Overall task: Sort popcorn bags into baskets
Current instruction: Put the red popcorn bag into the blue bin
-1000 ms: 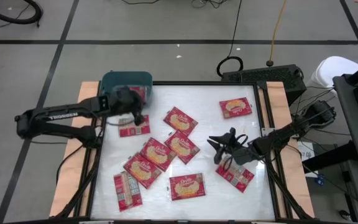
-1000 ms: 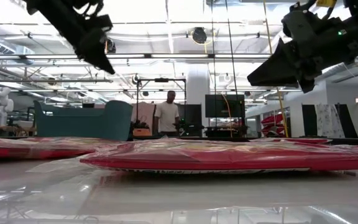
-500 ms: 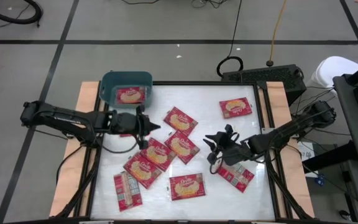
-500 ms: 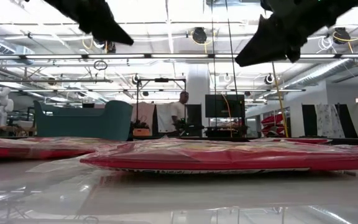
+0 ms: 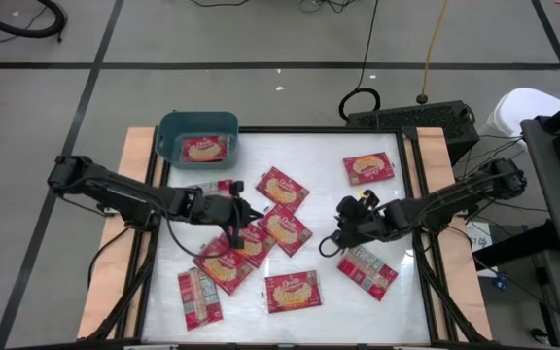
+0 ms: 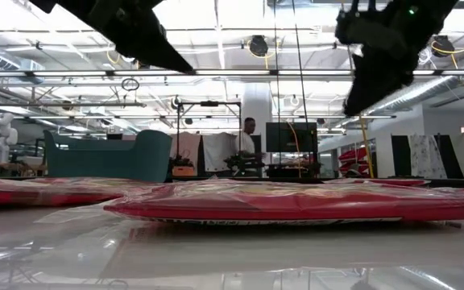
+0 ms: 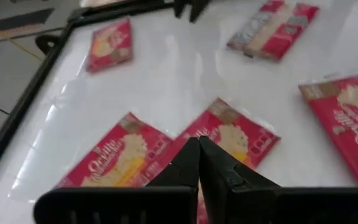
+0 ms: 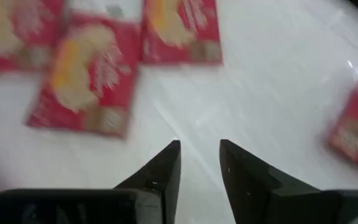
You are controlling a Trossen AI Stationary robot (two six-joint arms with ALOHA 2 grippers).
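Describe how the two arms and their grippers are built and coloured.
Both arms are dark, slim, jointed links with loose black cables. The left gripper has two black wedge-shaped fingers tapering to points; the right gripper has the same. No markings are readable now.

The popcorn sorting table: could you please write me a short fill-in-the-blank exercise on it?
1. The teal basket holds ___ popcorn bag.
2. The left gripper hangs over the bags with its fingers ___.
3. The right gripper has a gap between its fingers and holds ___.
4. The bag lying alone is nearest the ___ arm.

Missing words: one; shut; nothing; right
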